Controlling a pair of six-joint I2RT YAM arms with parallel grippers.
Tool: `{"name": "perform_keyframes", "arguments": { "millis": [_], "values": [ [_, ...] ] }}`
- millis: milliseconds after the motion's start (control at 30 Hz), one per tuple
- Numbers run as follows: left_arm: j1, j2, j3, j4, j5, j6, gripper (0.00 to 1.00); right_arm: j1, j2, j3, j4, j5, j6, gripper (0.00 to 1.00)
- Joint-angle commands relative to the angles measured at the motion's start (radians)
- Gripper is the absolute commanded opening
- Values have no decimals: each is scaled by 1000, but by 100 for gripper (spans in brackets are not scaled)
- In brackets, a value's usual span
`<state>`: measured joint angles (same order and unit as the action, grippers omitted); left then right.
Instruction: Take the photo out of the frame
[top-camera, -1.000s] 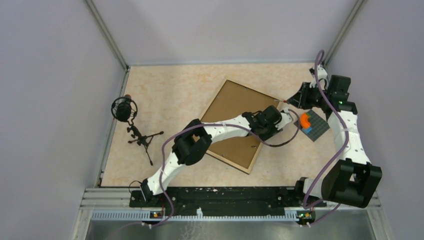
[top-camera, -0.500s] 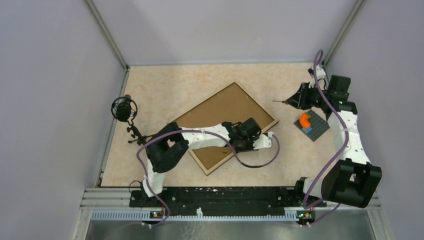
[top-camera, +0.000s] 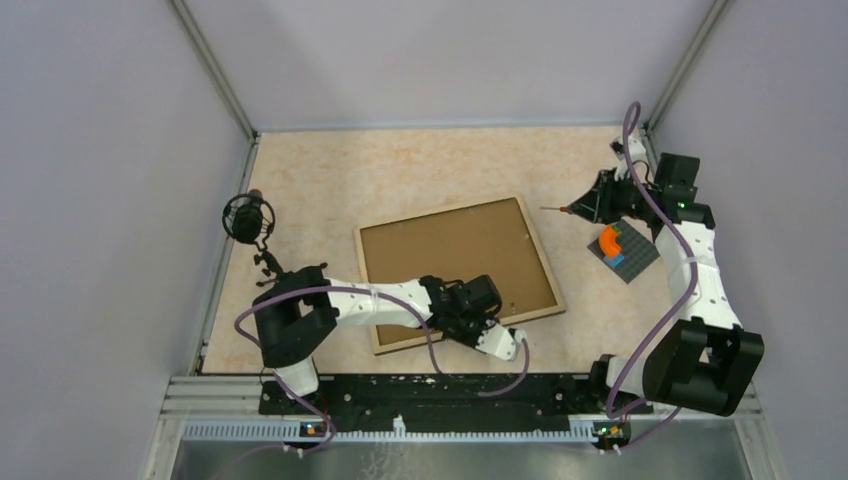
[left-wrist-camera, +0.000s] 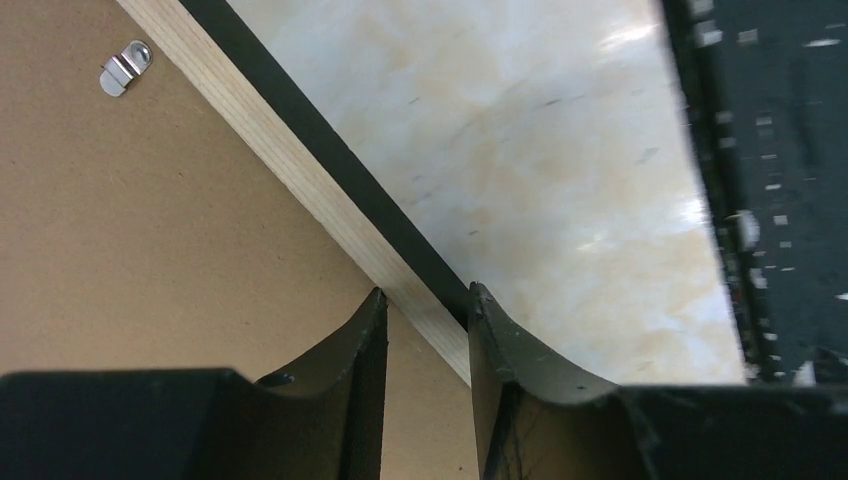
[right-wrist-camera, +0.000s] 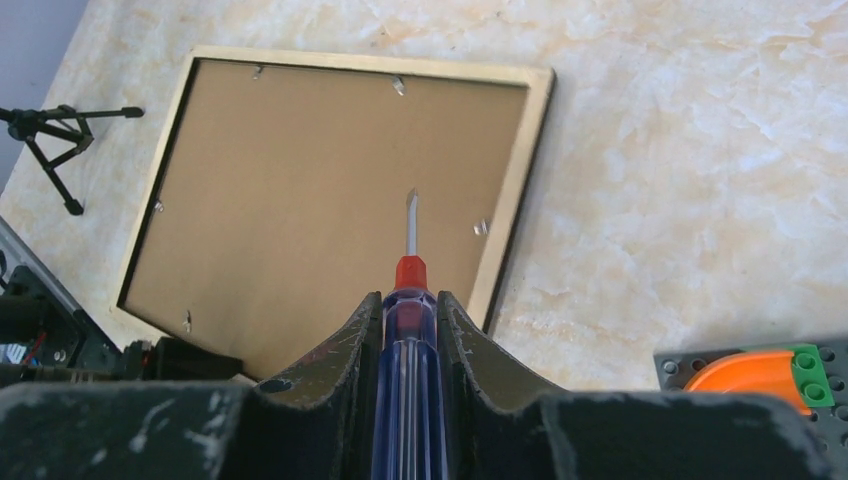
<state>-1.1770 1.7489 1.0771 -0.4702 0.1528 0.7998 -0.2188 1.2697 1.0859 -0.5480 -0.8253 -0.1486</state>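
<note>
Since the earlier view the frame (top-camera: 455, 270) has swung from a diagonal lie to nearly square with the table (top-camera: 330, 180), and it now sits closer to my bases. My left arm has drawn back with it.

Position: the frame lies face down, brown back up, mid-table. The photo is not visible. I judge it lies under the board, which is held in by small metal clips (left-wrist-camera: 125, 67) along the inside of the rail.

Left pincer (left-wrist-camera: 425, 305): narrow, nipped across the frame's near rail, with one finger on the board side and the other on the black outer edge.

Right pincer (right-wrist-camera: 410, 300): closed on a screwdriver (right-wrist-camera: 408, 262). It is held above the table beyond the frame's right edge, with the blade aimed toward the frame and touching nothing.

Handling, as judged: the frame is stiff and fairly light, slides readily on the smooth table, and has a breakable front underneath. It is best held by the rail, as it is now, never by pressing mid-board. The clips need turning or bending aside with the blade. The photo will be thin and limp and will crease easily, so it should be taken by a white edge or corner once the board is lifted.
</note>
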Motion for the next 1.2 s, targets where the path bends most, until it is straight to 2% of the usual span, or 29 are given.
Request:
{"name": "perform_keyframes", "arguments": {
  "millis": [0,100,267,500,633,800,933,1167],
  "values": [
    [-100,24,-81,-115,87,164,17,-7,-28,3,-28,-37,-60,0],
    [-103,30,-88,-124,72,163,17,-7,-29,17,-74,-24,-109,0],
    [-74,12,-96,-122,55,131,24,-5,-22,41,-163,30,-219,0],
    [12,-131,-111,-123,184,101,56,62,-8,49,-250,181,-349,0],
    [16,-186,-117,-113,218,60,68,149,4,51,-281,281,-382,0],
    [23,-173,-130,-79,190,33,71,247,0,14,-248,417,-343,0],
    [25,-139,-119,-43,140,-4,71,276,-18,-36,-203,478,-306,0],
    [27,-99,-91,-34,131,-33,72,279,-36,-146,-95,472,-281,0]
  ]
}}
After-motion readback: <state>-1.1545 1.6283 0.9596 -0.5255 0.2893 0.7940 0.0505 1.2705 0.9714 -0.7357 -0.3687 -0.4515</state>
